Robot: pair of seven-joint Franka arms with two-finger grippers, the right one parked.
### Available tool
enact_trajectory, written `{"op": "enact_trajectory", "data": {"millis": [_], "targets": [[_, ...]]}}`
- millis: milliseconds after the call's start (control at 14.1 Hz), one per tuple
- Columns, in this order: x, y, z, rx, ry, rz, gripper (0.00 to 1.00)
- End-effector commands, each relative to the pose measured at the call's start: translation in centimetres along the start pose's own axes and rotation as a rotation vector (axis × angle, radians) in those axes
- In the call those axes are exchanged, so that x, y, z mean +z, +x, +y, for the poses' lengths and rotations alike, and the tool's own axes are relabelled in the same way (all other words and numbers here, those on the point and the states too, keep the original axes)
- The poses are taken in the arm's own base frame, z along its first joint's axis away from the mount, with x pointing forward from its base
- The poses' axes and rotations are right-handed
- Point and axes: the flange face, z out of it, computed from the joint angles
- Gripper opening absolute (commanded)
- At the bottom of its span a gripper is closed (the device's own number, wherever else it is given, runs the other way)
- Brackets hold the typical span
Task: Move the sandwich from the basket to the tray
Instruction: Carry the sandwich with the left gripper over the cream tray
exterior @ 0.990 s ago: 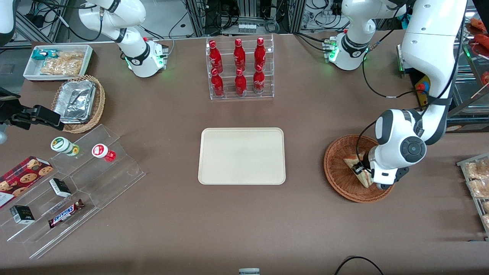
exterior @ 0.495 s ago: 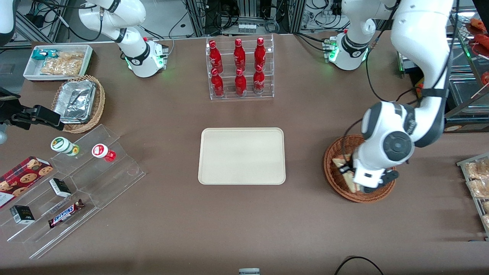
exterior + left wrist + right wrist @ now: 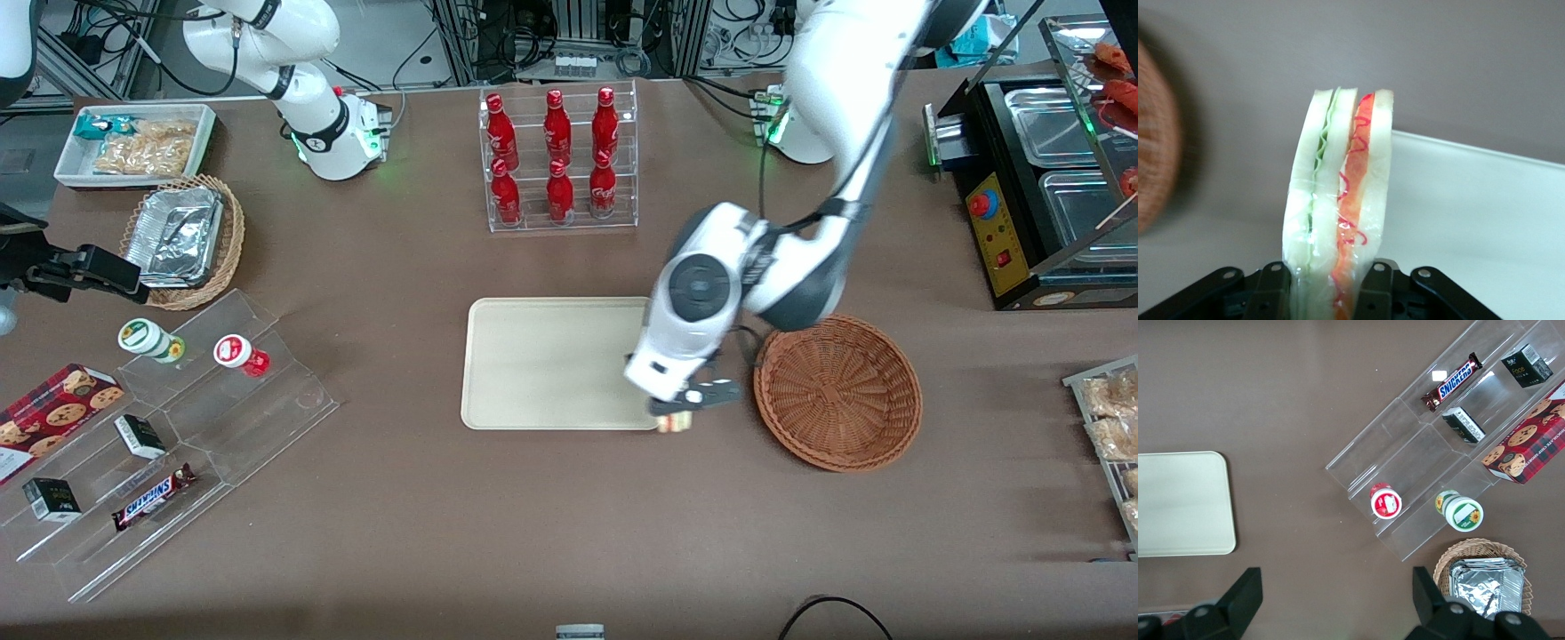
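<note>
My left gripper [image 3: 683, 411] is shut on the wrapped sandwich [image 3: 1338, 200], a wedge of white bread with green and red filling. In the front view only a small piece of the sandwich [image 3: 675, 423] shows under the gripper. The gripper hangs above the corner of the cream tray [image 3: 533, 356] nearest the basket and the front camera. The reddish-brown wicker basket [image 3: 837, 391] stands beside the tray, toward the working arm's end, with nothing in it. The left wrist view shows my gripper [image 3: 1325, 287], the tray [image 3: 1485, 213] under the sandwich and a blurred edge of the basket [image 3: 1155, 140].
A clear rack of red bottles [image 3: 558, 160] stands farther from the front camera than the tray. A clear stepped stand with snacks [image 3: 160, 427], a tan basket with foil trays [image 3: 182, 238] and a white snack bin [image 3: 133, 142] lie toward the parked arm's end.
The gripper lifted the sandwich out of the basket and carried it sideways to the tray's near corner. The basket now holds nothing.
</note>
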Motion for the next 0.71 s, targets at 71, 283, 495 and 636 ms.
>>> {"op": "enact_trajectory", "data": {"millis": [71,283,495,636], "targets": [[3.4,-1.8,6.3,0.033,-0.007,0.002,0.33],[6.2,-4.2,9.5,0.066,-0.051,-0.012,0.33],[8.6,-5.9,11.1,0.084,-0.062,-0.027,0.33],[9.9,-6.6,11.5,0.094,-0.049,-0.039,0.33]]}}
